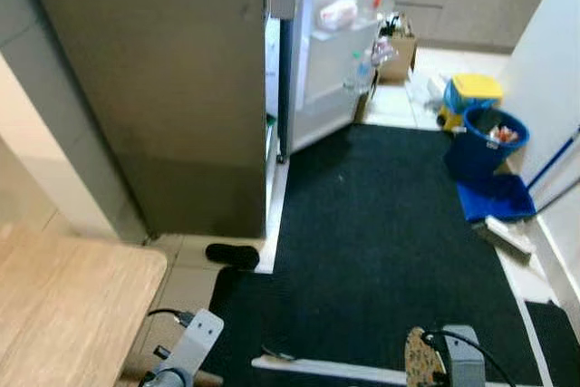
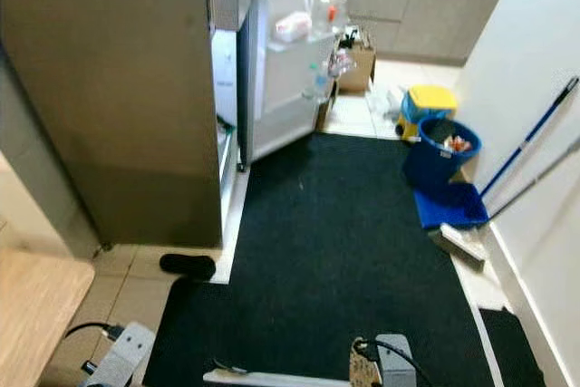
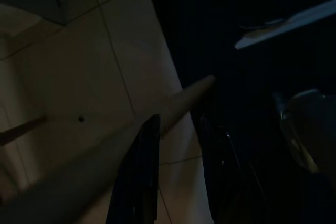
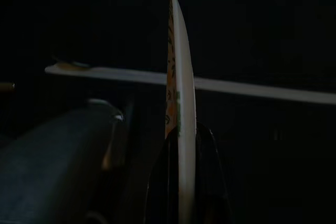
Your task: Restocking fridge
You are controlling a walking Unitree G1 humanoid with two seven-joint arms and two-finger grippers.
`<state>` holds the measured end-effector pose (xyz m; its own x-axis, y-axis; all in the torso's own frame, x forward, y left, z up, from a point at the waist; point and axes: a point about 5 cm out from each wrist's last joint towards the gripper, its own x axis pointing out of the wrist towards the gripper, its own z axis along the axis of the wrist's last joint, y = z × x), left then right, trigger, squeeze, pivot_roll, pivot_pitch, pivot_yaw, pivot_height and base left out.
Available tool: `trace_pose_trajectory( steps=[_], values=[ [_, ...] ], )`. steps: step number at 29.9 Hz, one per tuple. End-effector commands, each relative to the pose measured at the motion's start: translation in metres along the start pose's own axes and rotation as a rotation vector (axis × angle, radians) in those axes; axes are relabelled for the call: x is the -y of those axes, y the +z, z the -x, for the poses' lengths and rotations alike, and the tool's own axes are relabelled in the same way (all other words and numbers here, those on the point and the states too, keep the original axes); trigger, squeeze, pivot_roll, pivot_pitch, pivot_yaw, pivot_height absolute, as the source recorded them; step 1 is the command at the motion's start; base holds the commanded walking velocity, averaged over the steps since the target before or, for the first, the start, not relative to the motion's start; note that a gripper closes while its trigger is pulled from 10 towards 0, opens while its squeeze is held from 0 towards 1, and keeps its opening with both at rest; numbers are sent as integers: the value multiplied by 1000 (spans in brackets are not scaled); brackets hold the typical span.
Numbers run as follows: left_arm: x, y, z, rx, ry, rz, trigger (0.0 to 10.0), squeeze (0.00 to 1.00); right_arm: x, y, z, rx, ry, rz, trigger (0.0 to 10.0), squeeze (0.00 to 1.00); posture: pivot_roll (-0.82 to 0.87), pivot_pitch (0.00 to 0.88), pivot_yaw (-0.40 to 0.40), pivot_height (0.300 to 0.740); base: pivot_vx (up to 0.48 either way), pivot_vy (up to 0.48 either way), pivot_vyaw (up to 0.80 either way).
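Right gripper [image 4: 181,177] clamps a thin patterned plate [image 4: 177,77] edge-on, near; open fridge [image 1: 308,52] far left. Left gripper [image 3: 176,177] narrow, empty.

The tall grey fridge [image 1: 154,88] stands ahead, its white door [image 1: 331,52] open, shelves stocked.

The fridge [image 1: 172,88] is cut by the top edge, and its inside is hidden behind the open door [image 2: 288,61]; the things on the door shelves are bottles and a plastic bag. The table [image 1: 63,314] is cut at the corner. The right gripper [image 4: 181,145] holds a thin plate [image 4: 179,103] seen edge-on in the dark, and its print is unreadable.
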<state>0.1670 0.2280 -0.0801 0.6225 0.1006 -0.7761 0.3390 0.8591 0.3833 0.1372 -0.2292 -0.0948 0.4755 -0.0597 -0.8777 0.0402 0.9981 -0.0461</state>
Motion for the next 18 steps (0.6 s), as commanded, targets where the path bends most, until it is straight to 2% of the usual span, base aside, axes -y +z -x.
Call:
trace_pose_trajectory(
  steps=[1,8,18],
  values=[
    [-2,2,-1,4,5,0,10000,294,5,1,1,5,-14,2,10000,0,44,0,-42,740,364,0,0],
    [-2,2,-1,2,5,-2,10000,298,5,1,1,4,-15,-6,10000,0,44,0,-41,740,365,0,0],
    [-2,2,-1,0,2,-5,10000,302,6,1,1,7,-20,-27,10000,0,41,0,-40,740,366,0,-651]
  ],
)
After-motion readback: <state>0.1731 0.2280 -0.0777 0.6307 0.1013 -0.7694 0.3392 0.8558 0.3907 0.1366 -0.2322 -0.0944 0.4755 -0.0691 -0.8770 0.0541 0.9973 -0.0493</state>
